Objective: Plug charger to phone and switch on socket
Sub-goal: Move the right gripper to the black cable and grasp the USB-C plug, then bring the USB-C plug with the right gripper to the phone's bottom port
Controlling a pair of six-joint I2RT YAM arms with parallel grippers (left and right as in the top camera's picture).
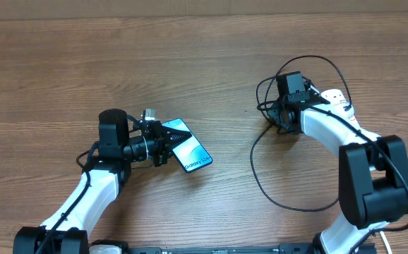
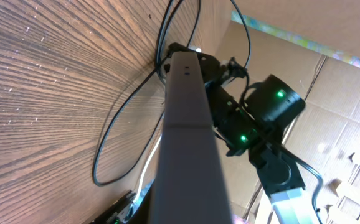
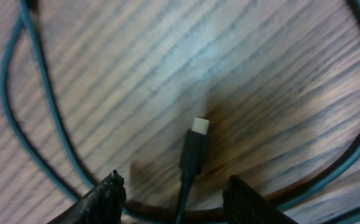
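My left gripper [image 1: 163, 145] is shut on the phone [image 1: 188, 146], gripping one end and holding it tilted over the table. Its light screen with "Galaxy S24" text faces up. In the left wrist view the phone [image 2: 186, 137] runs away from me edge-on. The charger's black cable [image 1: 255, 166] loops on the table at the right. My right gripper [image 1: 280, 120] hangs low over it. In the right wrist view the open fingers [image 3: 180, 199] straddle the small connector tip [image 3: 196, 146], which lies on the wood untouched. The socket [image 1: 335, 96] shows only as a white piece behind my right arm.
The cable loop [image 2: 114, 118] and my right arm [image 2: 255, 118] show beyond the phone in the left wrist view. Cardboard walls [image 2: 329, 81] stand past the table's far side. Bare wood [image 1: 154, 63] lies between the two arms.
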